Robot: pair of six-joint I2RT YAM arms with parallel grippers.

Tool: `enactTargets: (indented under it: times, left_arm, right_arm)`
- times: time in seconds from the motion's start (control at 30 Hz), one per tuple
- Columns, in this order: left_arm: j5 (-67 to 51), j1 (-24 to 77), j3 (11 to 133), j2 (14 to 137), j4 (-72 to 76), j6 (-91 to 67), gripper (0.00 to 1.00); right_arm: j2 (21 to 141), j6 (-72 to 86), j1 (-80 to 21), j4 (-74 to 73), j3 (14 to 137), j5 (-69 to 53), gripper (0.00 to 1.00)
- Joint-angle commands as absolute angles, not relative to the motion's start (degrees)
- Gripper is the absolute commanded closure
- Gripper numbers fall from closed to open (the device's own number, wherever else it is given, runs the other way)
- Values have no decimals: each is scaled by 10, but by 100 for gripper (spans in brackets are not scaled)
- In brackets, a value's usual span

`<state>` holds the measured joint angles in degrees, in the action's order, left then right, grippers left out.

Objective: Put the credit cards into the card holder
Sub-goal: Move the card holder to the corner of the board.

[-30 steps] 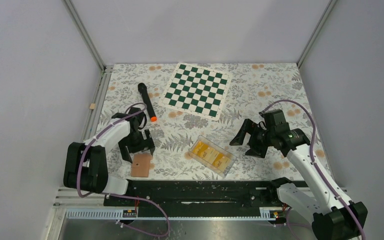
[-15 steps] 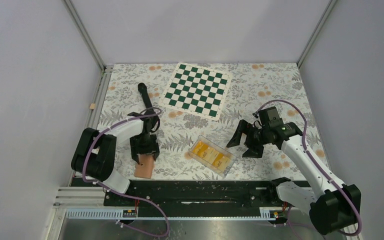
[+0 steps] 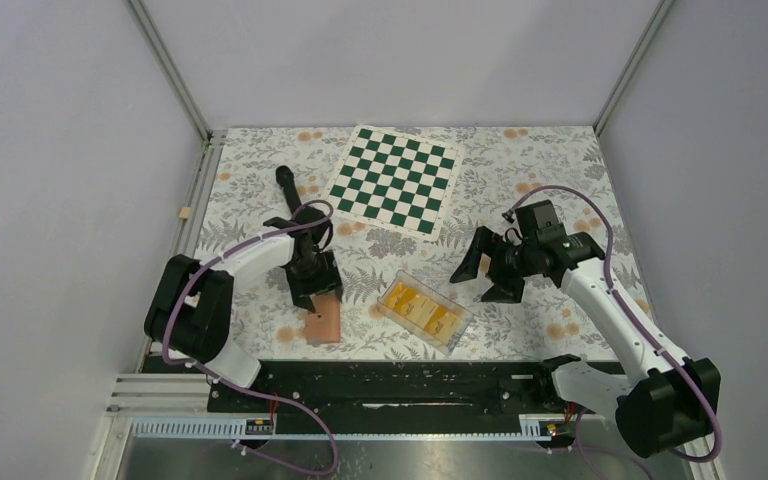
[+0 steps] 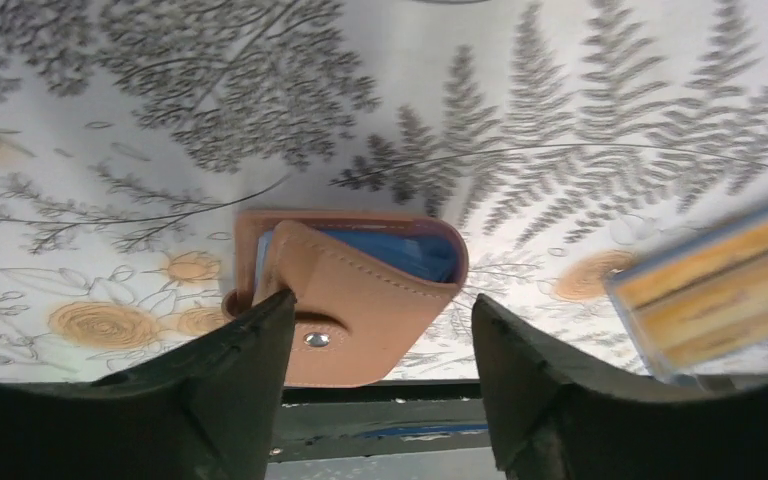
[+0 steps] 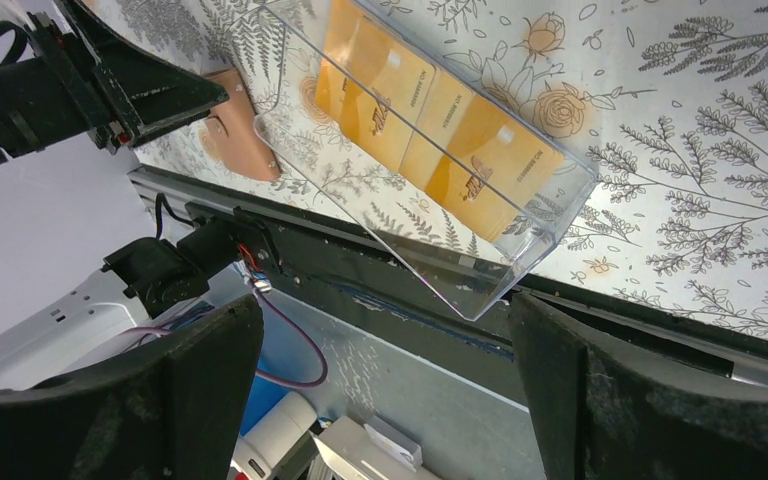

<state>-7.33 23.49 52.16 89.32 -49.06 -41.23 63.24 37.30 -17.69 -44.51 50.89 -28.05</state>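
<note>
The tan card holder (image 3: 322, 322) lies near the table's front edge, its flap lifted and the blue inside showing in the left wrist view (image 4: 365, 300). My left gripper (image 3: 311, 296) is open right over it, and its left finger (image 4: 250, 350) touches the flap's edge. Several yellow-orange credit cards (image 3: 420, 306) lie in a clear plastic box (image 3: 452, 335) to the right of the holder. They also show in the right wrist view (image 5: 430, 115). My right gripper (image 3: 481, 275) is open and empty, raised just right of the box.
A green-white chessboard (image 3: 395, 180) lies at the back centre. A black microphone (image 3: 289, 192) lies behind my left arm. The black base rail (image 3: 410, 380) runs along the front edge, close to the holder and the box.
My left gripper has moved right and the card holder has shifted right with it, closer to the box. My right gripper has moved a little left and back.
</note>
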Motion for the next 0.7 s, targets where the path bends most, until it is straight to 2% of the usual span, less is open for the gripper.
enactTargets:
  times: [0.0,0.1,0.17,0.37,0.53,0.67]
  left_arm:
    - [-100,237,555,864,-450,-434,25]
    - [-73,237,553,854,-479,-417,13]
    - [-61,237,539,841,-492,-410,10]
    - [-90,235,467,770,-477,-403,10]
    - [-167,209,396,705,-428,-408,12]
    - [-192,176,357,678,-411,-401,13]
  right_arm:
    - [637,353,-180,-461,539,-284,1]
    - [635,350,-180,-463,536,-282,1]
    - [633,349,-181,-465,532,-283,1]
    - [636,346,-213,-470,536,-278,1]
    - [662,359,-281,-461,565,-269,2]
    - [698,373,-350,-436,592,-262,9]
